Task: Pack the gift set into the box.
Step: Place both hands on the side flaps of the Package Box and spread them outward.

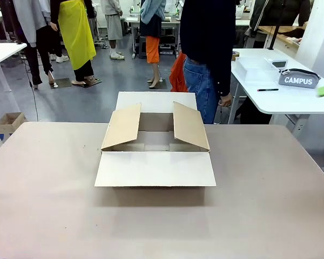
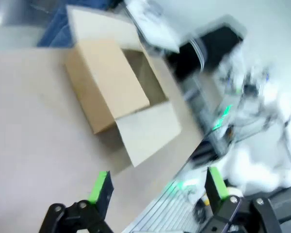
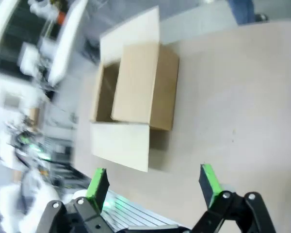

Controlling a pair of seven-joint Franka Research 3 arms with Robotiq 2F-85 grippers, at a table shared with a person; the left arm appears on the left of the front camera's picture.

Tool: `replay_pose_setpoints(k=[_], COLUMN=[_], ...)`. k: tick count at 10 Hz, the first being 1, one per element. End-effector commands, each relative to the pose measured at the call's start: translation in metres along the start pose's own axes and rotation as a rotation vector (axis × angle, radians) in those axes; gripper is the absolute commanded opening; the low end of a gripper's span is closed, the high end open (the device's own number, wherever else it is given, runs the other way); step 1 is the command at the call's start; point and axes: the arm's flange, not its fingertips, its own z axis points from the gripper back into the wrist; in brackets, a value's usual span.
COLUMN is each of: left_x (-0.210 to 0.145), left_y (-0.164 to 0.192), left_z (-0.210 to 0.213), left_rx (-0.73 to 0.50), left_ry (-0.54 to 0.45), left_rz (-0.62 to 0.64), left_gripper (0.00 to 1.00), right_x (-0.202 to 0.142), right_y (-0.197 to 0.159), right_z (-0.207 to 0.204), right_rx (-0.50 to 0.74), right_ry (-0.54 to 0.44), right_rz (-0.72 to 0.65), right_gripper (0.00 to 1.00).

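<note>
The box point(image 1: 154, 141), a large plain brown cardboard carton, stands in the middle of the table with all its flaps spread open and its inside bare. It also lies ahead in the blurred left wrist view, box point(image 2: 111, 90), and in the right wrist view, box point(image 3: 144, 87). My left gripper point(image 2: 157, 187) hangs open above the table, well short of the box, with nothing between its green pads. My right gripper point(image 3: 154, 182) is likewise open and holds nothing, apart from the box. The gift set is out of view.
A person in dark top and jeans point(image 1: 208, 59) stands at the far side behind the box. A white table point(image 1: 283, 89) at the right carries a grey pencil case point(image 1: 298, 79) and a clear bin. A small brown carton point(image 1: 8, 122) sits on the floor at left.
</note>
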Motion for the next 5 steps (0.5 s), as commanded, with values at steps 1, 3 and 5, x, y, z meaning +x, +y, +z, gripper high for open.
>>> replay_pose_setpoints(k=[1,3,5], left_x=[0.010,-0.013,-0.013], left_y=[0.080,0.046,0.046], left_z=[0.041,0.045,0.045], left_rx=[-0.064,-0.022,-0.022], left_ry=[-0.180,-0.109,-0.109], left_rz=[0.202,0.124,0.124], left_gripper=[1.00,1.00,1.00], right_x=[0.003,-0.002,-0.002], right_y=[-0.074,-0.046,-0.046], right_z=[0.015,0.025,0.025], right_rx=[0.247,0.091,0.091], right_ry=[-0.190,-0.076,-0.076], right_rz=[-0.280,-0.141,-0.141], right_gripper=[1.00,1.00,1.00])
